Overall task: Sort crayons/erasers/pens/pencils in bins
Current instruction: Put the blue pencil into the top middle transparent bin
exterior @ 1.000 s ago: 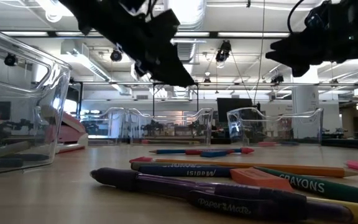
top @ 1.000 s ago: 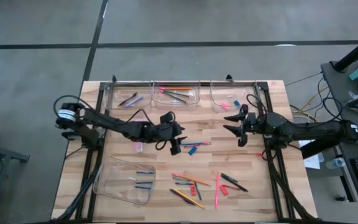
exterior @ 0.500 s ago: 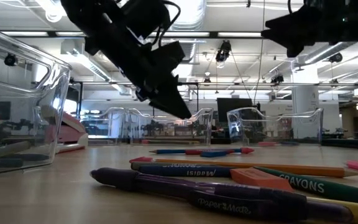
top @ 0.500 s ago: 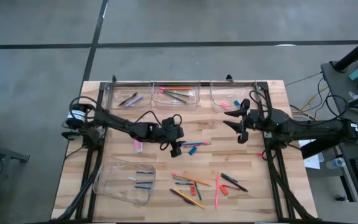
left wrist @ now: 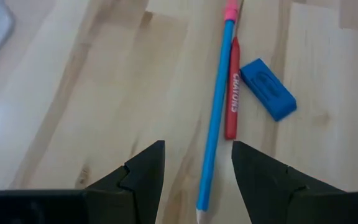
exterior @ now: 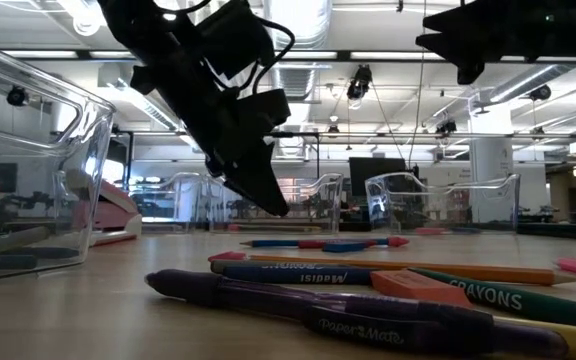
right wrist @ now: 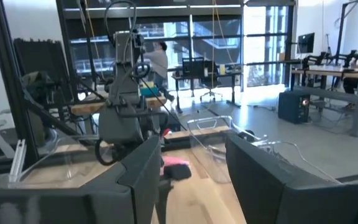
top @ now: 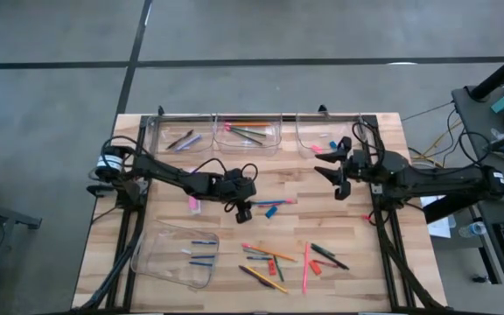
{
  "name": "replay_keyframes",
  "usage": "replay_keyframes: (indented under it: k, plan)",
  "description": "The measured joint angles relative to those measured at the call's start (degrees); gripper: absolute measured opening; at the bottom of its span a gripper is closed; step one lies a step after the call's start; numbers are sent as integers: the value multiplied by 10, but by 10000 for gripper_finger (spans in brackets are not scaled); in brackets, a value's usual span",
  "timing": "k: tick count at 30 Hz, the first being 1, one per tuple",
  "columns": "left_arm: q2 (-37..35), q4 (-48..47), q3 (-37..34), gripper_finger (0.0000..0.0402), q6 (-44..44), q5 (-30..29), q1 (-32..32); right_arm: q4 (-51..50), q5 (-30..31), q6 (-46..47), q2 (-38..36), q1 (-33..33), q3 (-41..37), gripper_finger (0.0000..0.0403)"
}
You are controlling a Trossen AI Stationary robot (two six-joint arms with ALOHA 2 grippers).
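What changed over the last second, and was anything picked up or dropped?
The left gripper came down toward the table, jaws open, over the blue pencil beside the red crayon and blue eraser. The right gripper rose. Nothing was grasped or released; the items stayed put.

Three bins (top: 248, 133) stood in a row along the table's (top: 383, 289) far edge; a fourth bin (top: 175, 254) sat at the near left corner. Left gripper (top: 243, 213) hung with fingers apart over the table's middle, just beside a pencil (left wrist: 216, 112), a crayon (left wrist: 232, 93) and an eraser (left wrist: 268, 88) lying together, the pencil between its fingers in the left wrist view. Right gripper (top: 340, 179) was raised, fingers parted, near the far right bin. More pens, pencils and crayons lay scattered (top: 278, 262) at the near centre.
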Motion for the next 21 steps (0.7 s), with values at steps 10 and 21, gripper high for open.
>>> replay_keyframes:
  k: [10, 21]
  plan:
    - [29, -5, 1, 173, -5, 15, 0, 40, 0, -8, 72, 0, 16, 171]
    - [64, -5, 0, 144, -45, 8, 0, 40, -5, 2, 163, 6, 51, 171]
